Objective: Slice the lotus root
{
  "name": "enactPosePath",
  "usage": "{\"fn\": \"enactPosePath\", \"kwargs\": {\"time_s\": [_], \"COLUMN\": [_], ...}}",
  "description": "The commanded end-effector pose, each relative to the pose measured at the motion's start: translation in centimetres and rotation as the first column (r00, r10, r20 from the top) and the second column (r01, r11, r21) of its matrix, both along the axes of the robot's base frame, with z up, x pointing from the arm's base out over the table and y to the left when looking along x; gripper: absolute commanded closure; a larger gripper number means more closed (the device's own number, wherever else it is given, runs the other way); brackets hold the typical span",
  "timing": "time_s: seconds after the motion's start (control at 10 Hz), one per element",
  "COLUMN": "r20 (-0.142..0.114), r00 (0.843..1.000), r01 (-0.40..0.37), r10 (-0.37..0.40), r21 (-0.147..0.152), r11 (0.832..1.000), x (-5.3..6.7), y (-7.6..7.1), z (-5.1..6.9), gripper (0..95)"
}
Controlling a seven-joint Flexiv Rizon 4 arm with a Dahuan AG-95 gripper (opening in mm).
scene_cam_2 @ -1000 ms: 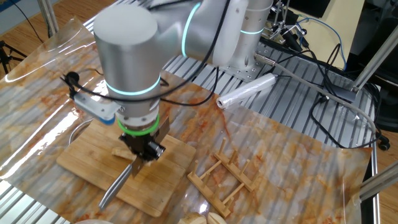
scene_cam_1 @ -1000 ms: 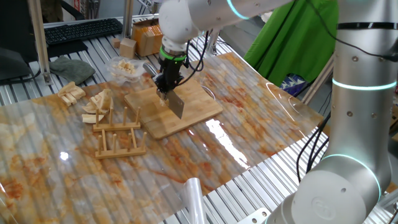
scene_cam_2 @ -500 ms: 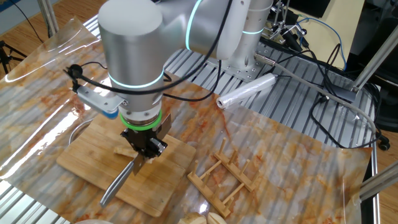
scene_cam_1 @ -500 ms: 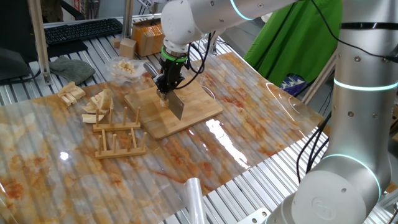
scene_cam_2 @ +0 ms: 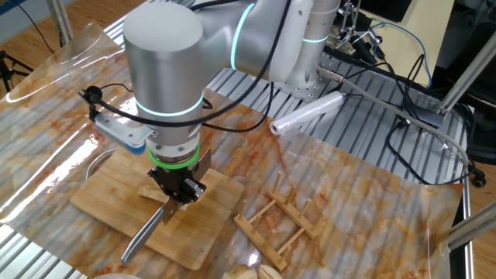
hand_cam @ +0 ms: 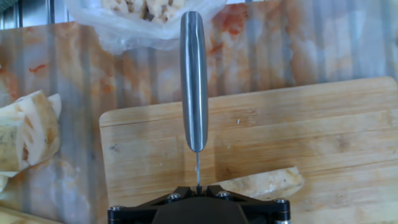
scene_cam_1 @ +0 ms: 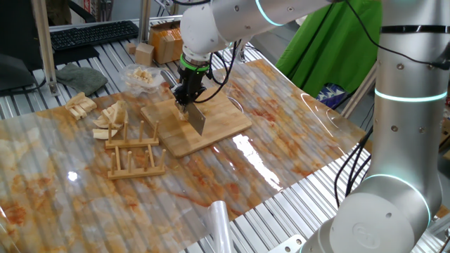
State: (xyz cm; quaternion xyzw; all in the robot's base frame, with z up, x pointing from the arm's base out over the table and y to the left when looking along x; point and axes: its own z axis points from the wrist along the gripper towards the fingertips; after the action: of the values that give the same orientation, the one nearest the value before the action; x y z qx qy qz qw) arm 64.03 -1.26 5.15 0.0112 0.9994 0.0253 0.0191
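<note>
Marbled orange-and-cream plastic sheeting [scene_cam_1: 232, 169] covers the slatted metal table, with a rectangular bamboo cutting board [scene_cam_1: 197, 123] near its middle. At eleven o'clock from the board sits a clear plastic bag [scene_cam_1: 140, 77] holding pale cut chunks. On the board lies the lotus root [hand_cam: 264, 183], a small beige chunk, just at three o'clock of the gripper [scene_cam_2: 180, 191] in the hand view. The black two-finger gripper points down, clamped on the steel-handled knife [hand_cam: 194, 81], whose grey blade [scene_cam_1: 197, 119] stands edge-down on the board. Compared with a second ago, the blade sits slightly lower and closer to the wood; the bag is unmoved.
</note>
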Motion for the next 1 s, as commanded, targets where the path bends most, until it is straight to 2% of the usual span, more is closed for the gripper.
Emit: {"fn": "enactPosePath", "kwargs": {"time_s": [0.1, 0.2, 0.4, 0.6, 0.7, 0.8, 0.9, 1.0], "r20": [0.014, 0.011, 0.022, 0.018, 0.026, 0.062, 0.082, 0.092], "r00": [1.0, 1.0, 1.0, 1.0, 1.0, 0.998, 0.997, 0.996], "r01": [0.006, 0.004, 0.007, 0.004, 0.005, 0.008, 0.011, 0.012], "r10": [-0.006, -0.004, -0.007, -0.004, -0.005, -0.008, -0.011, -0.011], "r21": [-0.005, -0.009, -0.009, -0.01, -0.011, -0.004, -0.005, -0.006], "r11": [1.0, 1.0, 1.0, 1.0, 1.0, 1.0, 1.0, 1.0], "x": [-0.3, -0.1, 0.3, 0.1, -0.3, -1.0, -1.3, -1.2], "y": [0.0, 0.0, 0.0, 0.0, 0.0, 0.0, 0.0, -0.1], "z": [0.2, 0.3, 0.5, 0.8, 0.7, -0.1, -2.0, -3.4], "gripper": [95.0, 95.0, 95.0, 95.0, 95.0, 95.0, 95.0, 95.0]}}
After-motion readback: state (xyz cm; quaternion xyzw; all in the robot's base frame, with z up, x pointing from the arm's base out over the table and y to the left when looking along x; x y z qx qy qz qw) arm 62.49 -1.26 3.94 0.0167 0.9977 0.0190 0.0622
